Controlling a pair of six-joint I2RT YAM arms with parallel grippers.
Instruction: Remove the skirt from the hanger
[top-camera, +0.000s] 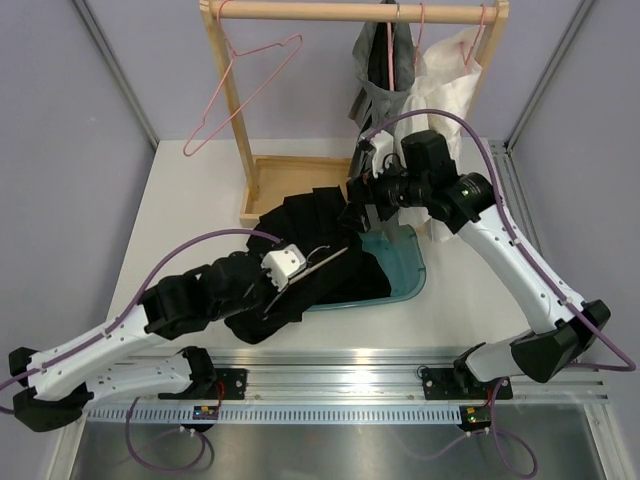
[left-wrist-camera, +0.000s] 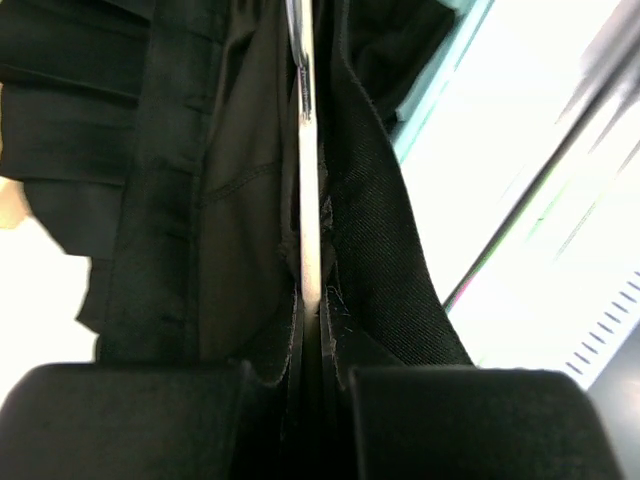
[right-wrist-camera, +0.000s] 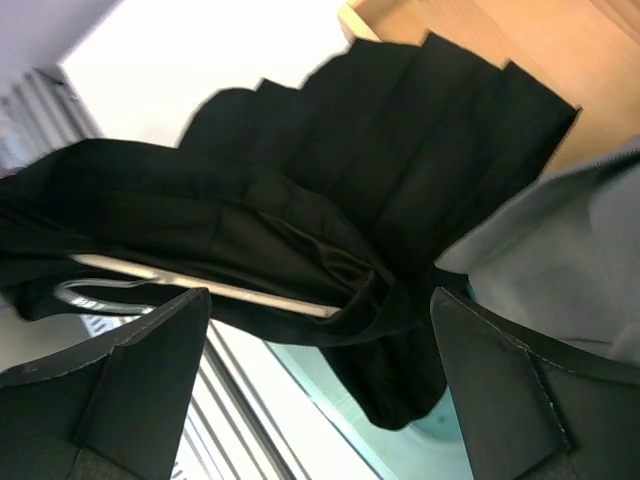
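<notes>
Top external view: a white table (top-camera: 190, 200) carries a wooden rack (top-camera: 228, 90) at its far side. A grey garment (top-camera: 385, 75) and a white garment (top-camera: 445, 70) hang from the right end of the rack's rail.

The skirt (top-camera: 300, 225) is dark and pleated. It is held up above the table in front of the rack's base, and its right part drapes over the teal tub (top-camera: 405, 265). The skirt is on its hanger (top-camera: 318, 260), whose thin bar and hook show against the fabric near the left arm's wrist.

The right gripper (top-camera: 362, 200) is positioned at the upper right edge of the skirt, above the tub's far rim. In the right wrist view, the right gripper (right-wrist-camera: 315, 300) has its fingers spread wide with nothing between them. The skirt (right-wrist-camera: 400, 150) lies just beyond them, with the hanger's pale bar (right-wrist-camera: 200, 285) inside the waist opening.

The left gripper (top-camera: 278, 282) sits at the skirt's near left edge. In the left wrist view, the left gripper (left-wrist-camera: 320, 370) is clamped narrow on the hanger bar (left-wrist-camera: 308, 200). The skirt's waist fabric (left-wrist-camera: 150, 200) is folded along both sides of the bar.
</notes>
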